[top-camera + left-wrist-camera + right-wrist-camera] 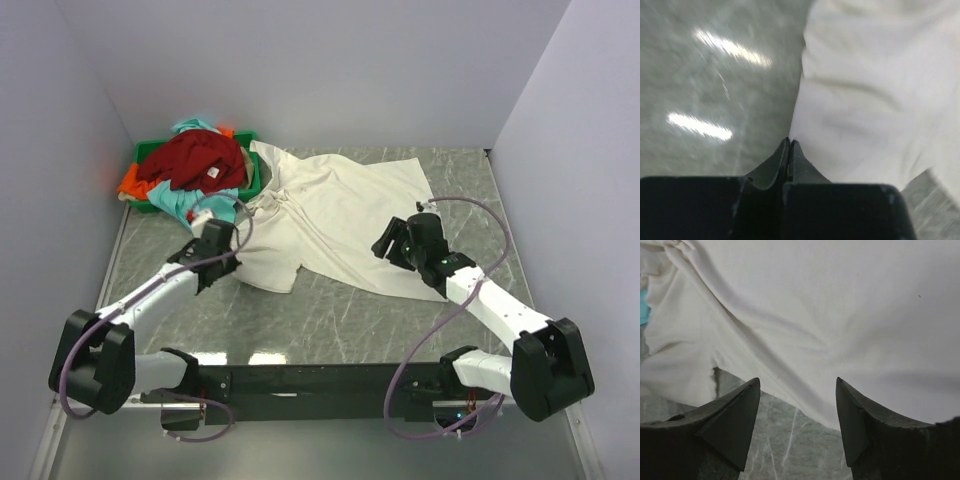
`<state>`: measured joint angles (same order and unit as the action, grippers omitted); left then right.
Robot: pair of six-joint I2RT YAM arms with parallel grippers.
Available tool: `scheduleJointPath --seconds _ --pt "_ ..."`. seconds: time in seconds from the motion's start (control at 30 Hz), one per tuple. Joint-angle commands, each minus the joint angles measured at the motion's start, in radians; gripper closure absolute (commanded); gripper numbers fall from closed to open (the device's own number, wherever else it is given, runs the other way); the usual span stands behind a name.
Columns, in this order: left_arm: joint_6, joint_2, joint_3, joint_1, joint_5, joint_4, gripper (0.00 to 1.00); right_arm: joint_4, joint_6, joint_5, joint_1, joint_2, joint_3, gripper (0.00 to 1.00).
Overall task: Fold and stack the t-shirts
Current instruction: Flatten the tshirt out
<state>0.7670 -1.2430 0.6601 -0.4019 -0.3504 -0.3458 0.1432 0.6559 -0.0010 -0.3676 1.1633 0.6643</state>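
Observation:
The cream-white t-shirt (pixel 340 210) lies spread and creased on the grey table, its collar toward the bin. My left gripper (pixel 228 245) is at the shirt's left edge; in the left wrist view its jaws (pixel 790 141) are pressed together right at the cloth's edge (pixel 870 90). My right gripper (pixel 392 240) is open over the shirt's near right hem, with the cloth (pixel 840 305) just beyond its fingertips (pixel 798 382) and bare table between them. The dark red (pixel 195 158), teal (pixel 185 205) and orange (pixel 130 183) t-shirts are heaped in the bin.
The green plastic bin (pixel 250 140) stands at the back left against the wall. White walls close the table on the left, back and right. A sliver of teal cloth (pixel 642 307) shows at the left edge of the right wrist view.

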Motion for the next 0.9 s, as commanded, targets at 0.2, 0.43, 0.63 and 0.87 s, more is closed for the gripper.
scheduleJointPath --seconds 0.2,0.43,0.63,0.87 --pt "-0.089 0.050 0.059 0.259 0.102 0.154 0.99 -0.057 -0.006 -0.016 -0.005 0.150 -0.014 0.33" --pt "-0.087 0.053 0.030 0.368 0.108 0.235 0.99 -0.071 0.013 -0.001 -0.070 0.317 0.046 0.35" --pt "-0.098 0.065 0.010 0.391 0.070 0.277 0.99 -0.057 0.036 0.032 -0.154 0.446 0.144 0.36" --pt "-0.127 0.013 0.004 0.397 0.065 0.314 0.99 0.013 0.039 0.093 -0.209 0.470 0.264 0.37"
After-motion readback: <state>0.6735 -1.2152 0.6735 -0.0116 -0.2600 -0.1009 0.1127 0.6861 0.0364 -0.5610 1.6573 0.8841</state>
